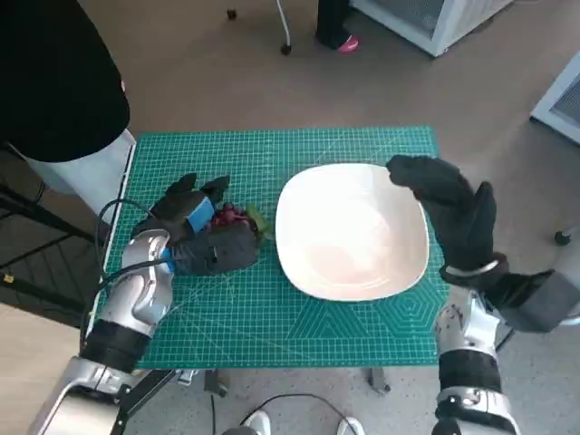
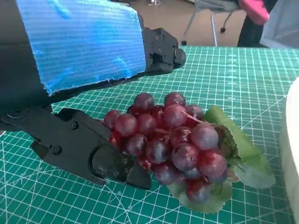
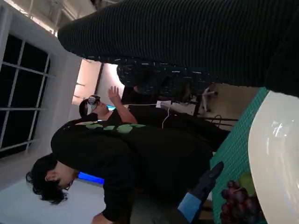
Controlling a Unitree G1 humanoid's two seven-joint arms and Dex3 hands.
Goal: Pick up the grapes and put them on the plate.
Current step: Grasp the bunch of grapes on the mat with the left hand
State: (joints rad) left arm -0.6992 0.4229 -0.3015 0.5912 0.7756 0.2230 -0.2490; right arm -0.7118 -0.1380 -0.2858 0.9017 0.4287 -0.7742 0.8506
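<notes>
On the green cutting mat (image 1: 272,326), the grapes (image 1: 234,217) are lying beside the white plate (image 1: 352,231), the left hand (image 1: 195,231) closing around them. Over the plate's far rim, the right hand (image 1: 451,213) is hovering, released; a person in black (image 3: 126,154) is sitting beyond the table.

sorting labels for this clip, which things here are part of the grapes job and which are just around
Part of the job:
- grapes, red bunch with green leaves, on the mat
- plate, white, beside the grapes
- left hand, fingers around the bunch

Just around:
- green cutting mat over the table
- right hand, at the plate's edge, holding nothing
- people next to the table
</notes>
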